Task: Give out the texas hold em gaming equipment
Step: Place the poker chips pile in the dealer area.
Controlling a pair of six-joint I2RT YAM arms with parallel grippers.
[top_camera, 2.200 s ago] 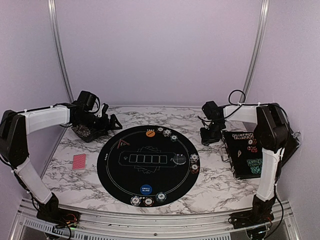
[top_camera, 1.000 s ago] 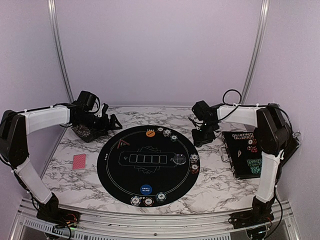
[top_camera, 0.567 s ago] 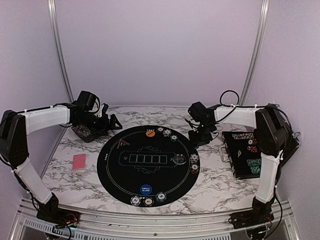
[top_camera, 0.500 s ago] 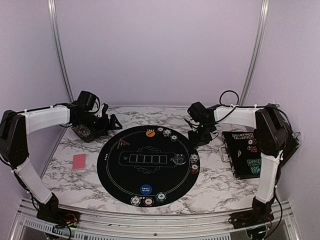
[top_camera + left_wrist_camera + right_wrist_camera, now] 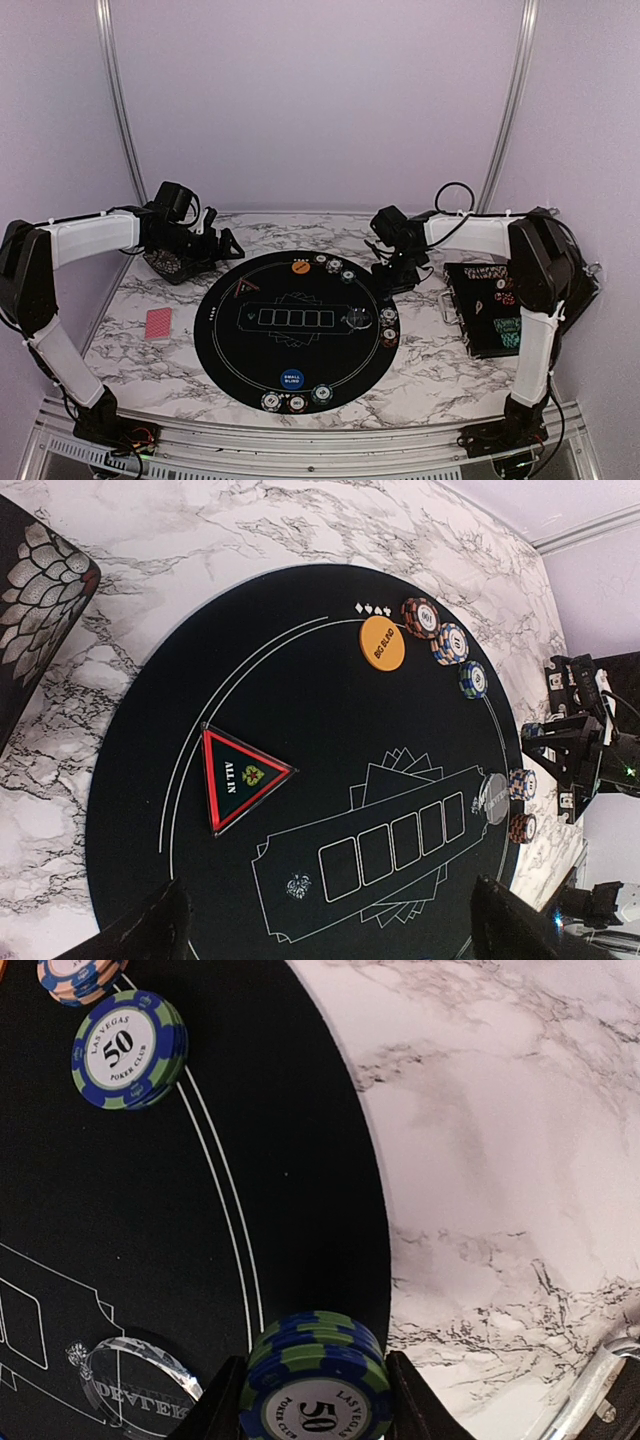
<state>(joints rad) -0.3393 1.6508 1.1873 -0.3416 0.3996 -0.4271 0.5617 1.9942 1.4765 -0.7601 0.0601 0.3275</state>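
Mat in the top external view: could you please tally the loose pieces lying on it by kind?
Round buttons: 3
Triangular marker: 1
Chip stacks: 8
Total: 12
Not counted: held stack in the right end effector.

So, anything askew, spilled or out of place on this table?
Nothing stands out. Chip stacks sit neatly around the mat, the All In marker lies flat, the red deck rests squarely on the marble beside it, and the right end effector holds a tidy blue-green chip stack.

White-shelled left arm (image 5: 90,235) and right arm (image 5: 478,232), black joints; black left gripper (image 5: 230,247), right gripper (image 5: 391,278); looping black cables (image 5: 452,184).
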